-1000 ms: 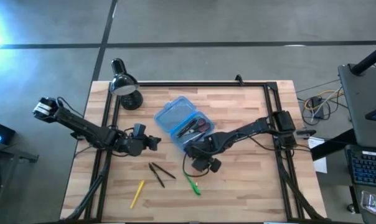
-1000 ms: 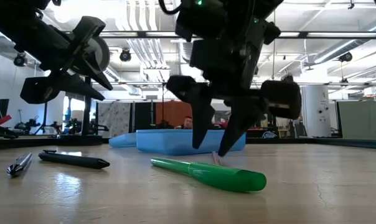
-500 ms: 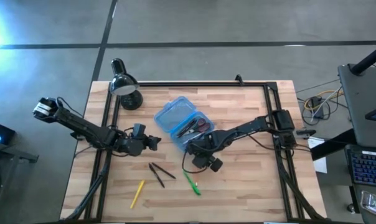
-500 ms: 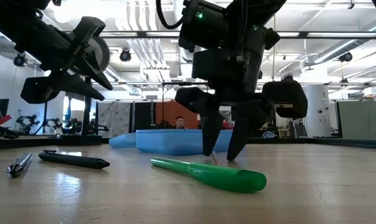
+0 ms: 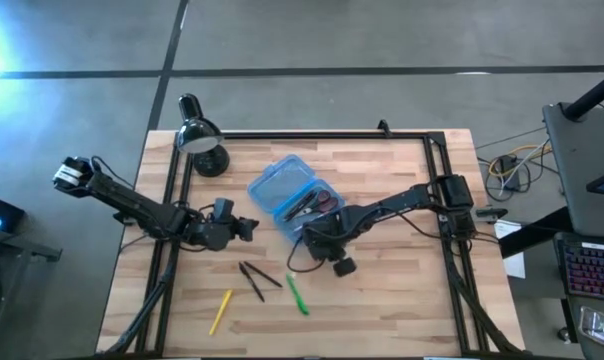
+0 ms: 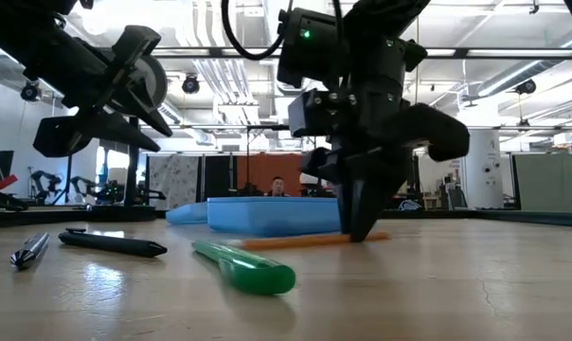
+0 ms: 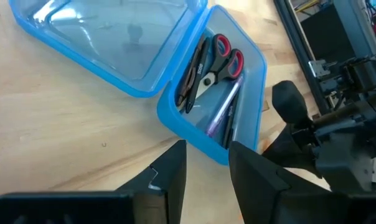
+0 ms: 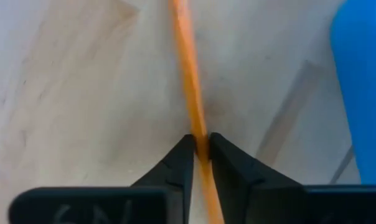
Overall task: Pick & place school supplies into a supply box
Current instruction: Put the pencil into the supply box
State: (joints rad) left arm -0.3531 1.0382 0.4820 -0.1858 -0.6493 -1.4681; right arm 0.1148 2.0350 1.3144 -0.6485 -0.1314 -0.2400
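The green pen [image 5: 297, 295] has rolled left, and the right gripper [image 8: 200, 149] has closed on the orange pencil [image 8: 187, 74] at frame centre, beside the box [image 5: 292, 197]. The thin pencil may slip out on lifting. The left gripper [image 7: 203, 162], narrowly open, waits mid-left.

A light butcher-block wooden table [image 5: 382, 310] stands on a grey concrete floor [image 5: 382, 40] crossed by dark seams, with a black desk lamp [image 5: 200, 136] at the table's far left corner. To the right of the table sits a dark desk [image 5: 582, 180] with a keyboard [image 5: 592, 270], and a tangle of cables [image 5: 512, 165] lies on the floor between them. Beyond the table's far edge, the room is a large open hall with a white ceiling hung with pipes and ducts [image 6: 210, 57], long strip lights [image 6: 494, 80] and a white column [image 6: 480, 166].
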